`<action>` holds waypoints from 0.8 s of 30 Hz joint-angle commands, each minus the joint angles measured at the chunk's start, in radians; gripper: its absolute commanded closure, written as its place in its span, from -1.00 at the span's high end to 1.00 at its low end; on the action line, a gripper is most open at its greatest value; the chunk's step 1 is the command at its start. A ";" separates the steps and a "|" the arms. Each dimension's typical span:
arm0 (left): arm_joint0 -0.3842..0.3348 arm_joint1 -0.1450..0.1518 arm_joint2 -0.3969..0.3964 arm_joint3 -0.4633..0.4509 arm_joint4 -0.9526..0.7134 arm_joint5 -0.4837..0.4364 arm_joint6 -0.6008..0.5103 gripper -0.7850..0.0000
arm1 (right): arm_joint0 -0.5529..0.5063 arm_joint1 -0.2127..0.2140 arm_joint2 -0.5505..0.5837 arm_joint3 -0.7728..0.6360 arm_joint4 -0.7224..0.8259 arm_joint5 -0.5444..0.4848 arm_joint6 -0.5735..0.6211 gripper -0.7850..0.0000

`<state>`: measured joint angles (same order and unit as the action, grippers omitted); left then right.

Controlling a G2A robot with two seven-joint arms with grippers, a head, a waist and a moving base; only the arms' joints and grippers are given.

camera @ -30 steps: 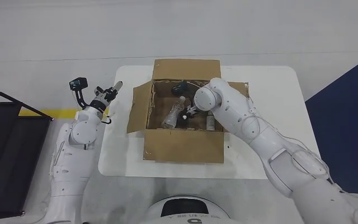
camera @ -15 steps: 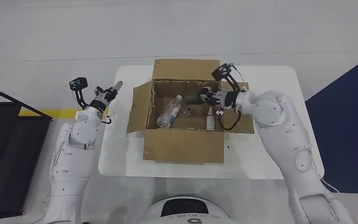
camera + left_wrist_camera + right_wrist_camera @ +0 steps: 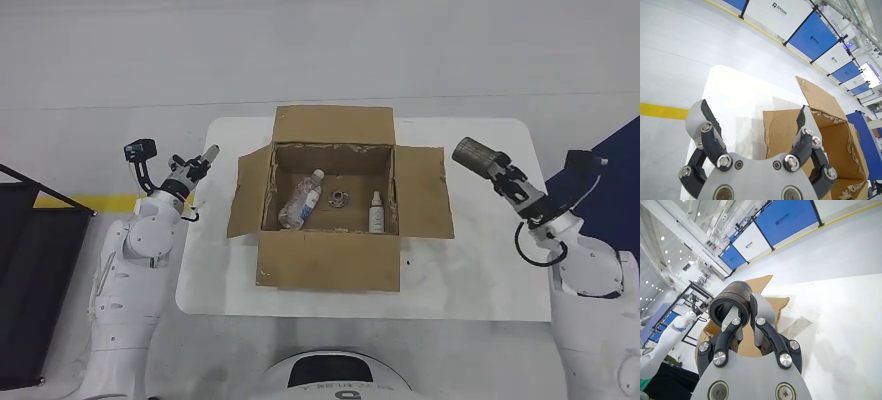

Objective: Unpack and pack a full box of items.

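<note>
Unpacking, likely: right gripper (image 3: 743,307) clamped metal sleeve (image 3: 732,292) over bench (image 3: 480,285), toward far-right corner. Left gripper (image 3: 753,109) gaped wide, empty. Next move probably: set sleeve on bare bench.

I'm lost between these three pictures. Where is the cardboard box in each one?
Top view: the box sits mid-table, flaps open.
Left wrist view: the box is just past the open left gripper.
Right wrist view: the box is behind the right gripper and the cylinder it holds.
Shared landmark: the white table under the box, seen in all three views.
</note>
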<state>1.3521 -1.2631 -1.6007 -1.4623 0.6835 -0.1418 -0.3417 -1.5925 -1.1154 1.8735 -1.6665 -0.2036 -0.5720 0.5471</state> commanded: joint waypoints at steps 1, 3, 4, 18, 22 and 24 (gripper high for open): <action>0.000 0.000 0.000 0.000 0.000 0.000 0.000 1.00 | -0.003 0.000 0.000 0.007 0.015 -0.017 -0.008 -1.00; 0.000 0.000 0.000 0.000 0.000 0.000 0.000 1.00 | -0.003 0.000 0.000 0.007 0.015 -0.017 -0.008 -1.00; 0.000 0.000 0.000 0.000 0.000 0.000 0.000 1.00 | -0.003 0.000 0.000 0.007 0.015 -0.017 -0.008 -1.00; 0.000 0.000 0.000 0.000 0.000 0.000 0.000 1.00 | 0.006 0.005 0.043 0.047 -0.019 0.045 -0.042 -1.00; 0.000 0.000 0.000 0.000 0.000 0.000 0.000 1.00 | 0.024 0.019 0.118 0.119 -0.125 0.059 -0.070 -1.00; 0.000 0.000 0.000 0.000 0.000 0.000 0.000 1.00 | 0.028 0.023 0.125 0.140 -0.208 0.067 -0.088 -1.00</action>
<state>1.3521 -1.2631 -1.6007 -1.4623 0.6835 -0.1418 -0.3417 -1.5660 -1.0947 1.9957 -1.5381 -0.3529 -0.5097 0.4691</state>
